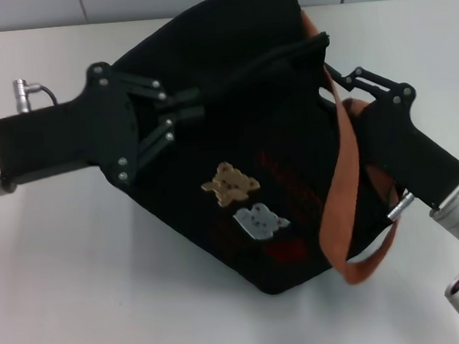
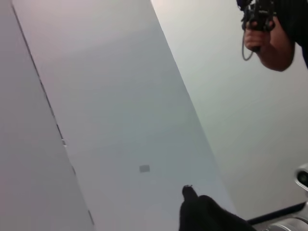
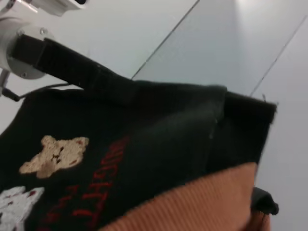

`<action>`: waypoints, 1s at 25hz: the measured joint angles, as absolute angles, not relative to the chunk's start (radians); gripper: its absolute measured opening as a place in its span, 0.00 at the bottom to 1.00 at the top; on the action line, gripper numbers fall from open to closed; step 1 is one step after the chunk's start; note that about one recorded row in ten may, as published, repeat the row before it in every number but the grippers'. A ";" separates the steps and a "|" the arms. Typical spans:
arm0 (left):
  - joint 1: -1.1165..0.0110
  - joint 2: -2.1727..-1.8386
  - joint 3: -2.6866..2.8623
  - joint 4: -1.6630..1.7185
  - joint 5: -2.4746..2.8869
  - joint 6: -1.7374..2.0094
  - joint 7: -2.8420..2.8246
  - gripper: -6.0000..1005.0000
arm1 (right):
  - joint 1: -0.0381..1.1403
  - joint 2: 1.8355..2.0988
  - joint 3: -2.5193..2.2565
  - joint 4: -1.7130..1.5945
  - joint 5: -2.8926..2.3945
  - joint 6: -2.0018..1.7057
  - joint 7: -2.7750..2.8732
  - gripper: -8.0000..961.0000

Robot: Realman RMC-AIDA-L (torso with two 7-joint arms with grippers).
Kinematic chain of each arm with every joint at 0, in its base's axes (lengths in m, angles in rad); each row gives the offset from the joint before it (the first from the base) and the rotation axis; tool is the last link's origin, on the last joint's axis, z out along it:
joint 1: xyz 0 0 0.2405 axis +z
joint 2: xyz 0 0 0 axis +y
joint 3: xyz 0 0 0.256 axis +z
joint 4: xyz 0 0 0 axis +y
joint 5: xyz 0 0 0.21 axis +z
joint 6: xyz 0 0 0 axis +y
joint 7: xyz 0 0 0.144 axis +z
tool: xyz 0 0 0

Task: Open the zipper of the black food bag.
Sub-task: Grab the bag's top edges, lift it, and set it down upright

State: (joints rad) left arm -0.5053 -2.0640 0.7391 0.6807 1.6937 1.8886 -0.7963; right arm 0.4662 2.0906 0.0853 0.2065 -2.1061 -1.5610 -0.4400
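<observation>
Black food bag [image 1: 253,170] between both grippers, left gripper [image 1: 196,114] fingers pinched on zipper [image 1: 284,58], right gripper's unclear.

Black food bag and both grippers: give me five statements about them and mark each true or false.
1. The black food bag lies tilted on the white table. True.
2. The left gripper reaches in over the bag's upper part. True.
3. The bag's strap handles are blue. False: the strap handle in view is orange-brown.
4. The right gripper is parked far from the bag. False: it sits against the bag's edge, beside the strap.
5. A tan bear patch sits above a white bear patch on the bag's front in the head view. True.
</observation>
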 joint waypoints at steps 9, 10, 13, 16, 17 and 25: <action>-0.495 -2.041 0.676 0.687 1.677 1.891 -0.805 0.07 | 0.417 2.081 0.083 0.113 -2.134 -1.629 0.019 0.40; -0.494 -2.039 0.674 0.687 1.677 1.890 -0.804 0.07 | 0.415 2.080 0.072 0.079 -2.152 -1.649 0.104 0.40; -0.494 -2.036 0.669 0.687 1.677 1.887 -0.799 0.07 | 0.413 2.080 0.019 0.000 -2.232 -1.706 0.290 0.40; -0.494 -2.036 0.669 0.690 1.676 1.888 -0.796 0.07 | 0.417 2.082 -0.031 -0.022 -2.274 -1.706 0.386 0.40; -0.494 -2.036 0.669 0.693 1.676 1.891 -0.796 0.07 | 0.421 2.083 -0.043 -0.019 -2.275 -1.692 0.401 0.40; -0.503 -2.045 0.678 0.698 1.677 1.904 -0.779 0.07 | 0.506 2.090 -0.040 0.107 -2.266 -1.530 0.413 0.40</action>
State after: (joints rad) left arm -0.5028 -2.0447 0.6778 0.6978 1.6765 1.9036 -0.7786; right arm 0.5063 2.0897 -0.0402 0.1067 -2.2657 -1.5305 0.4135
